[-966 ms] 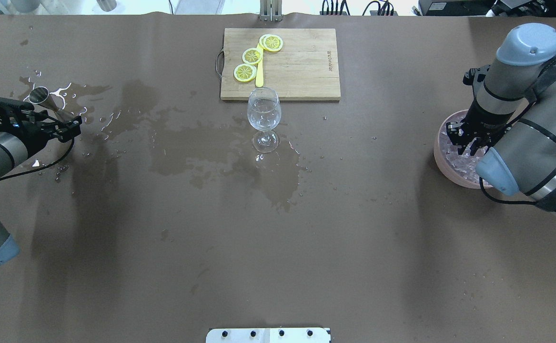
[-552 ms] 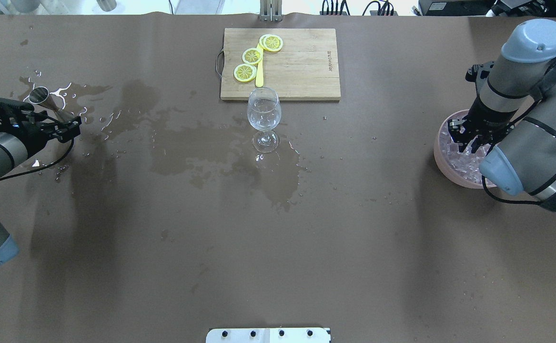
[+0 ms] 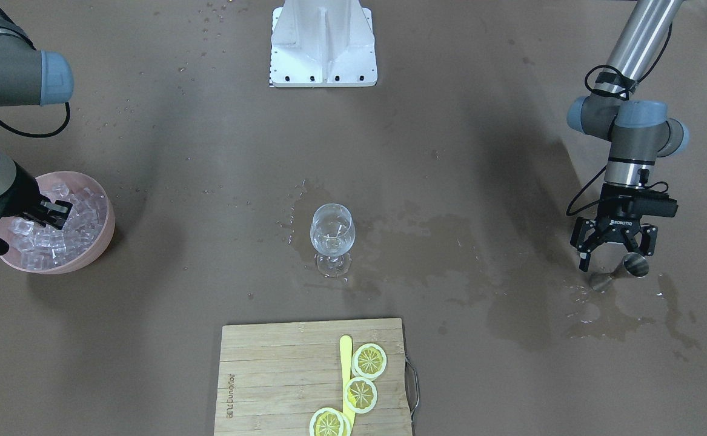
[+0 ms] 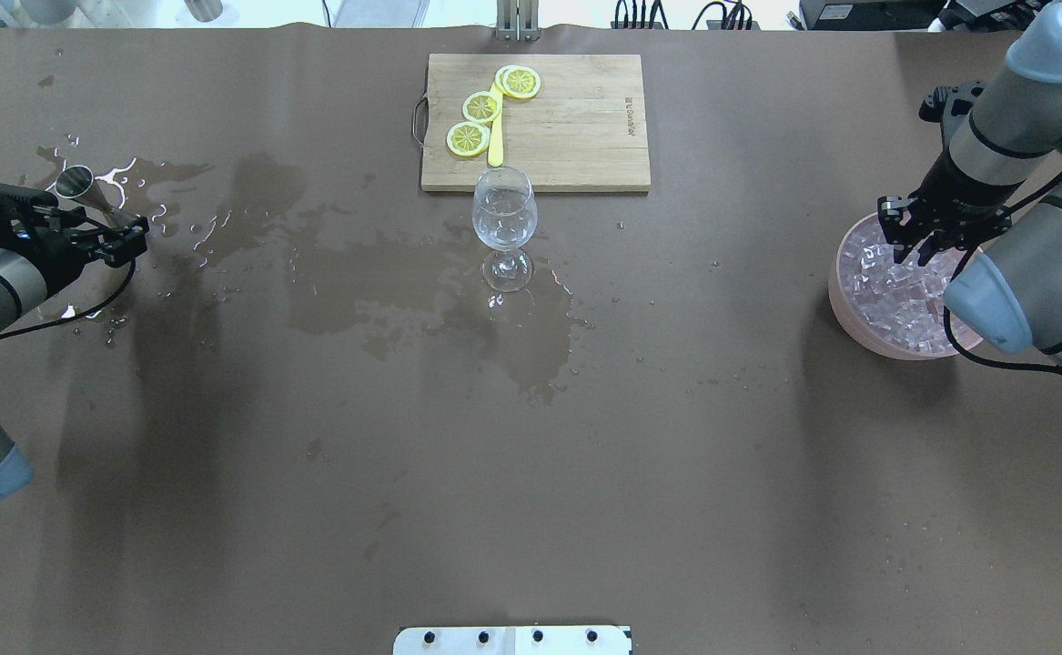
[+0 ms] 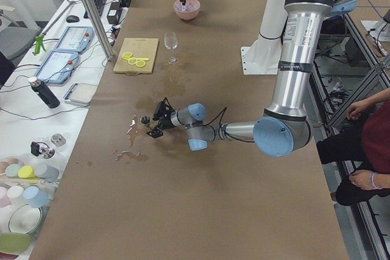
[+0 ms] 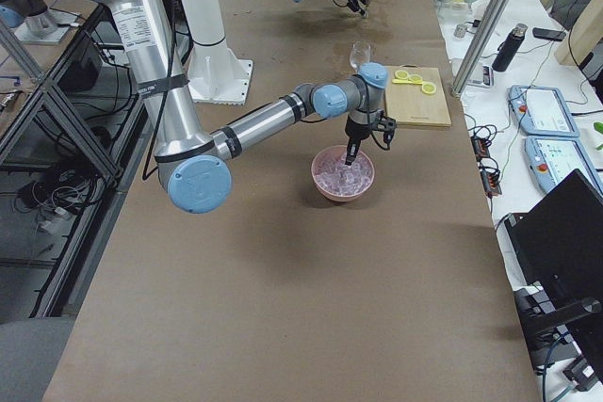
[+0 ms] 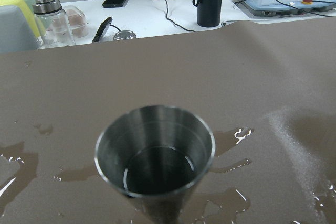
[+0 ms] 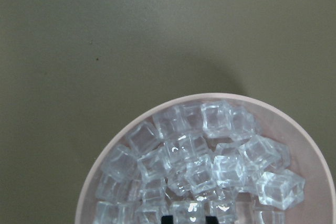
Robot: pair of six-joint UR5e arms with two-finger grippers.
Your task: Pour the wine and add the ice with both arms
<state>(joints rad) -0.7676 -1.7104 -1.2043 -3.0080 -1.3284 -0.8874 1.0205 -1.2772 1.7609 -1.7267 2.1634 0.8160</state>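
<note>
Left tool (image 4: 135,238) poised at the steel jigger (image 4: 75,181), wide fingers starting to close, wine (image 4: 503,238) sitting low in the glass (image 4: 504,207) at the middle of the desk (image 4: 531,455), right tool (image 4: 911,255) rising over the pink bowl (image 4: 835,291), pinching narrow on one cube of ice (image 4: 890,296).

Bamboo cutting board (image 4: 576,127) laid at table's far edge, centred. Three lemon slices (image 4: 481,106) and yellow utensil (image 4: 495,146) placed on its left part. Wet patches (image 4: 385,282) spread over brown table cover (image 4: 531,473). White bracket (image 3: 323,42) fixed at near edge.
</note>
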